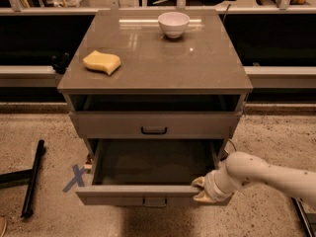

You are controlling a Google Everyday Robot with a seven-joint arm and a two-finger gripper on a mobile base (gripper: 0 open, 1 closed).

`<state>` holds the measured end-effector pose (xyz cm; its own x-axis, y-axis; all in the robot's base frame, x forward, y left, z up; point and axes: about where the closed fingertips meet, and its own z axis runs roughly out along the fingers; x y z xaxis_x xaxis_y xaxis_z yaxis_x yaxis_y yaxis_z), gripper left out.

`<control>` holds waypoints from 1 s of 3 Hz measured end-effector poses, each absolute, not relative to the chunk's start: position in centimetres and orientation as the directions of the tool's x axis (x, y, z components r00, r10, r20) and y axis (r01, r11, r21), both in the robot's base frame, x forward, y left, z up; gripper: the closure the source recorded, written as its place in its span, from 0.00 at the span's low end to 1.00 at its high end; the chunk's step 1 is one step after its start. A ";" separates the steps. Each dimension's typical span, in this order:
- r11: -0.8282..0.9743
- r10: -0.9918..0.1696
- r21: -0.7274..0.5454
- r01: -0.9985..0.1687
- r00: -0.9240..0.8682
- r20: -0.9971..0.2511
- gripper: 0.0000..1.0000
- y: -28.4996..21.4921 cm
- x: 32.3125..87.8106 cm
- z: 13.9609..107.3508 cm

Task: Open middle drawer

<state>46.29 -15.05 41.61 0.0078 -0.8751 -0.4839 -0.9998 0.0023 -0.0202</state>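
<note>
The middle drawer (148, 193) of the grey-brown cabinet stands pulled far out toward the camera. Its dark inside is empty and its small black handle (154, 200) is at the centre of the front. My gripper (201, 189) is at the right part of the drawer's front panel. One fingertip (198, 181) is on the inner side of the top edge and the other is on the outer face, clamped on the panel. The top drawer (153, 125) above is shut. The bottom drawer is hidden under the open one.
On the cabinet top (197, 68) lie a yellow sponge (101, 62) at the left and a white bowl (174, 23) at the back. A blue X mark (75, 177) and a black bar (32, 177) are on the floor to the left.
</note>
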 end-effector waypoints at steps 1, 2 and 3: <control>0.001 -0.873 -0.019 -1.000 0.008 -0.487 1.00 -15.0 46.1 41.6; -0.022 -0.837 0.008 -1.000 0.014 -0.547 1.00 -14.0 41.9 41.2; -0.024 -0.833 0.011 -1.000 0.014 -0.553 1.00 -13.9 41.5 41.1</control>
<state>41.53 -13.88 41.11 0.0141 -0.8328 -0.5534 -0.9996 -0.0245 0.0113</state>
